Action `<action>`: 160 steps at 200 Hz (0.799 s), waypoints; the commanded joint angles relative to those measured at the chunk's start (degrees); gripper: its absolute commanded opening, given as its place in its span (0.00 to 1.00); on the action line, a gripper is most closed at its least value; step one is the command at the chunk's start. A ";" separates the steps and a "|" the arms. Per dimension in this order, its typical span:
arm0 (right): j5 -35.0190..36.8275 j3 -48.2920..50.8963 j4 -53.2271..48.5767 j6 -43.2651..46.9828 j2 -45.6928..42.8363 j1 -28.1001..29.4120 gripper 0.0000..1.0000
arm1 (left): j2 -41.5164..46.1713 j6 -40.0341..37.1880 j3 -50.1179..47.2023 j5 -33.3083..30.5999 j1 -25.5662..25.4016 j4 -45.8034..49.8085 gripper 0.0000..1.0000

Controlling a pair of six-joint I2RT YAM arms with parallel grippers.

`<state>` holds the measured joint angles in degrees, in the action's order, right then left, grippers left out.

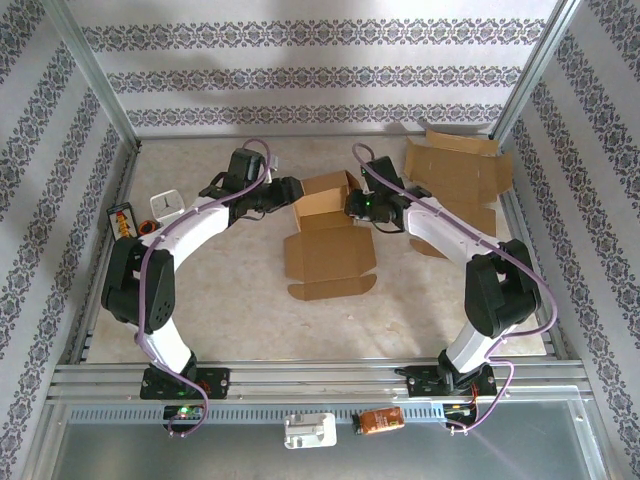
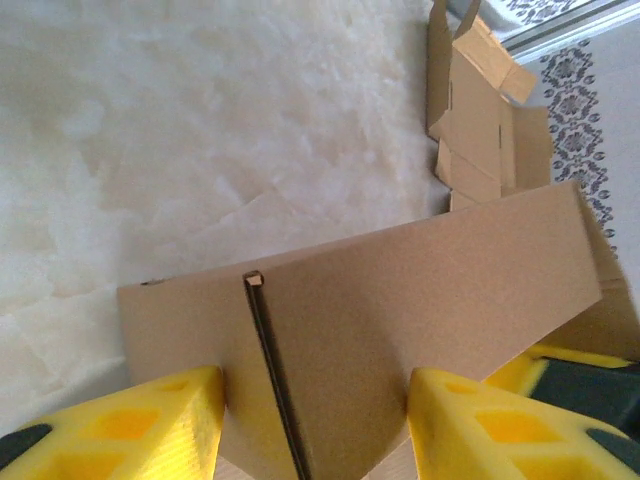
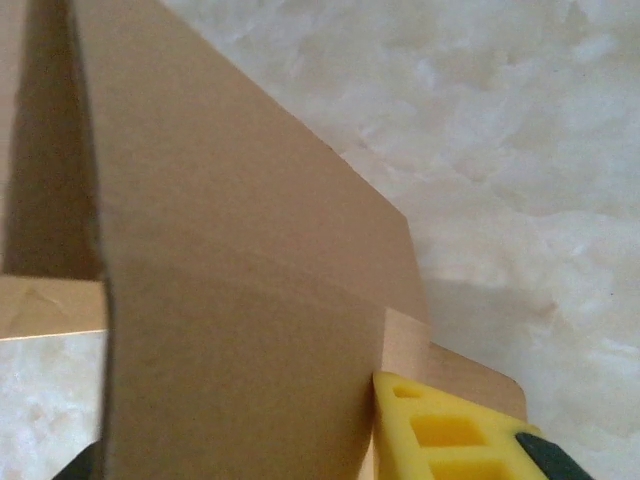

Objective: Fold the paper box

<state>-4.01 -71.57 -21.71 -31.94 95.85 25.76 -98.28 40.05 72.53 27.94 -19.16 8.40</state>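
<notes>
The left gripper (image 1: 292, 190) stood about half open astride the left end of the raised wall of the paper box (image 1: 330, 250), cardboard filling the gap between its yellow fingers (image 2: 170, 420), though whether they pressed it could not be told. The right gripper (image 1: 352, 205) met the opposite end, jaws narrowed onto a wall panel lying against its visible yellow finger (image 3: 440, 430); the box's flat flaps lay just below both grippers, and spare cardboard blanks (image 1: 460, 175) lay beyond the right one
</notes>
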 commanded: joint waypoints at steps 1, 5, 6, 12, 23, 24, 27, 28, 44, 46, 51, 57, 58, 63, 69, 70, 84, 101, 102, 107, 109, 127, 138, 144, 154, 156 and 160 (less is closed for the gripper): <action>3.11 1.73 6.45 0.49 0.26 1.00 0.26 | 0.48 0.87 -1.66 -0.08 -1.61 -0.76 0.51; 3.44 2.13 6.51 0.55 0.69 0.96 0.26 | 0.46 0.90 -1.69 0.01 -1.68 -0.76 0.51; 3.46 2.22 6.55 0.56 0.80 0.96 0.26 | 0.46 0.86 -1.69 0.05 -1.68 -0.71 0.51; 3.46 2.65 6.78 0.49 1.55 0.96 0.27 | 0.46 0.78 -1.68 0.17 -1.75 -0.91 0.51; 2.41 2.86 6.80 -0.05 2.89 1.00 0.28 | 0.24 0.73 -1.60 0.47 -1.89 -0.84 0.51; 2.20 2.85 6.83 -0.14 3.00 1.03 0.28 | 0.22 0.73 -1.60 0.55 -1.87 -0.84 0.51; 1.64 2.84 6.78 -0.40 3.35 1.01 0.28 | 0.15 0.73 -1.53 0.59 -1.85 -0.77 0.51; 1.42 2.84 6.78 -0.44 3.45 1.03 0.29 | 0.13 0.73 -1.57 0.65 -1.89 -0.76 0.51; -0.22 2.35 6.85 -2.03 4.72 1.30 0.30 | 0.01 0.64 -1.60 0.92 -2.12 -0.93 0.51; -0.32 2.32 6.86 -2.35 4.77 1.35 0.30 | 0.02 0.64 -1.60 0.89 -2.14 -1.00 0.51; -0.61 2.23 6.93 -3.30 4.98 1.46 0.30 | -0.07 0.65 -1.66 1.02 -2.27 -1.02 0.51; -0.66 2.27 6.88 -4.87 5.19 1.69 0.30 | -0.07 0.73 -1.82 1.07 -2.43 -1.18 0.51; -0.65 2.29 6.87 -5.23 5.21 1.77 0.30 | -0.07 0.73 -1.84 1.06 -2.45 -1.19 0.51; -0.37 2.54 6.99 -7.12 5.30 2.08 0.30 | 0.00 0.81 -2.07 1.13 -2.51 -1.36 0.51; -0.11 3.16 7.43 -9.21 5.39 2.68 0.31 | 0.03 0.97 -2.39 1.15 -2.66 -1.61 0.51; -0.11 3.26 7.63 -9.46 5.44 2.79 0.32 | 0.02 0.98 -2.44 1.24 -2.70 -1.71 0.51; 2.01 5.03 8.98 -11.33 5.42 4.64 0.37 | 0.34 1.44 -3.47 1.86 -2.83 -2.57 0.51; 5.75 7.82 11.21 -11.57 4.73 6.33 0.41 | 1.51 1.79 -5.36 1.44 -2.91 -3.54 0.51; 5.84 7.88 11.32 -11.61 4.67 6.41 0.41 | 1.55 1.83 -5.46 1.38 -2.90 -3.60 0.51; 6.01 8.41 11.46 -11.65 4.34 6.53 0.42 | 1.92 1.75 -5.97 1.13 -3.04 -3.87 0.51; 6.03 8.54 11.50 -11.52 4.23 6.51 0.43 | 2.07 1.64 -6.19 1.06 -3.00 -3.91 0.51; 6.09 10.03 11.67 -9.77 1.88 6.80 0.48 | 2.89 -0.30 -7.01 0.73 -3.22 -3.60 0.51; 6.33 11.23 11.53 -8.35 -0.43 7.00 0.52 | 3.09 -1.72 -7.31 0.61 -3.33 -3.21 0.51; 6.20 11.97 11.56 -7.26 -1.92 7.02 0.55 | 3.18 -2.26 -7.52 0.46 -3.28 -3.19 0.51; 6.21 13.48 11.43 -5.66 -4.74 7.11 0.60 | 3.22 -2.80 -7.82 0.20 -3.26 -3.12 0.51; 6.19 13.83 11.41 -5.41 -5.31 7.16 0.62 | 3.21 -2.90 -7.84 0.14 -3.26 -3.24 0.51; 6.09 14.53 11.39 -4.86 -6.53 7.20 0.64 | 3.19 -3.03 -7.92 0.21 -3.26 -3.38 0.51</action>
<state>1.26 -60.03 -10.50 -40.38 96.07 32.16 -96.16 39.94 66.02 28.01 -21.28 5.43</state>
